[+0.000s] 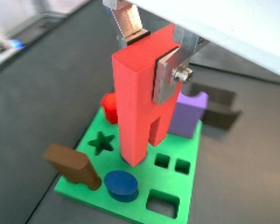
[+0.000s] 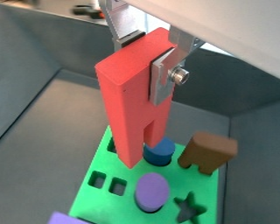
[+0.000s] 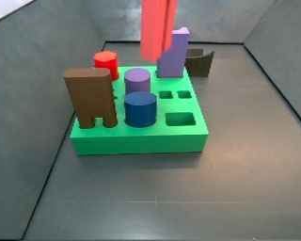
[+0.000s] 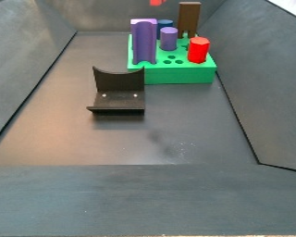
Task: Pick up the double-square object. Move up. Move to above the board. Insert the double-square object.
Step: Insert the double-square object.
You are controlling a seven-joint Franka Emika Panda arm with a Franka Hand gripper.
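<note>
Two-legged tall red double-square object [image 1: 143, 96] in tool [image 1: 150, 54].

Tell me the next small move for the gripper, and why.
Probably turn to line up the legs with the holes. The gripper holds the double-square object upright over the board; its legs hang clear above the board, turned out of line with the two small square holes, though the exact alignment is hard to judge.

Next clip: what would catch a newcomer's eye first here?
The tall double-square object, clamped in the gripper, hangs above the bright green board, its two legs not yet in any hole. The board is crowded with upright pieces, notably a brown block at one corner. The dark fixture stands apart on the floor.
</note>
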